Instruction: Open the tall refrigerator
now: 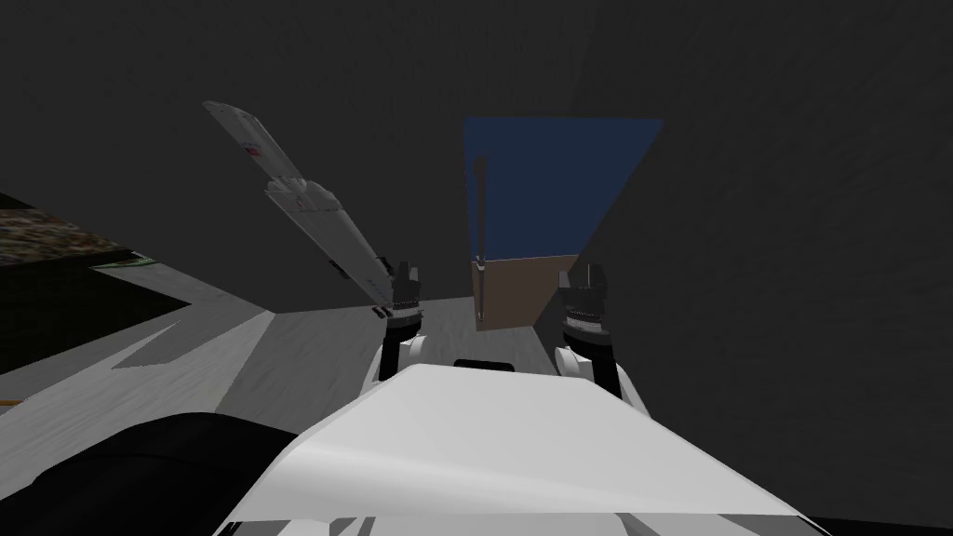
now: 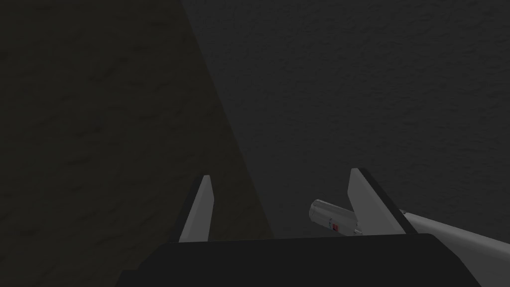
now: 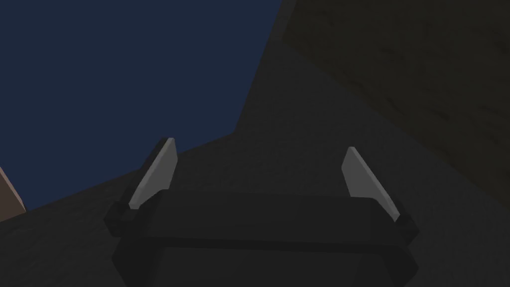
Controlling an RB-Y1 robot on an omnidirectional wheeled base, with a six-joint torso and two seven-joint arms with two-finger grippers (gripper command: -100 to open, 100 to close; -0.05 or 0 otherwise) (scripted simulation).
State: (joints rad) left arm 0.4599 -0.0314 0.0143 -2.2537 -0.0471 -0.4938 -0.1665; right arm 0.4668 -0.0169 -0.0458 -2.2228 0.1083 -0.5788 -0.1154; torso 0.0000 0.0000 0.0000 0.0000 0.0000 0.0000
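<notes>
**Item:** tall refrigerator point(image 1: 558, 186), straight ahead, a bit R of centre. Blue upper face, brown lower face point(image 1: 510, 296). Vertical bar handle point(image 1: 480, 242) runs along its L edge across both faces.

**Edges / room:**
- Dark grey walls point(image 1: 791, 233) on both sides; the R wall meets the fridge's R edge.
- Strip of lt-grey floor point(image 1: 307, 340) lies open in front.

**Arms:**
- R arm: right gripper point(image 1: 583, 274) is low, near the brown face's R edge and apart from the handle. Fingers point(image 3: 159, 172) released, spread wide, empty.
- L arm: left gripper point(image 1: 405, 272) is L of the handle, not touching it, and faces the dark wall. Fingers spread, empty.

**Other / in the way:**
- Long lt-grey slanted object point(image 1: 298, 200) w/ small red mark; its low end is just beside the left gripper.
- Mottled brown surface point(image 1: 46, 242) at far L, well apart.
</notes>
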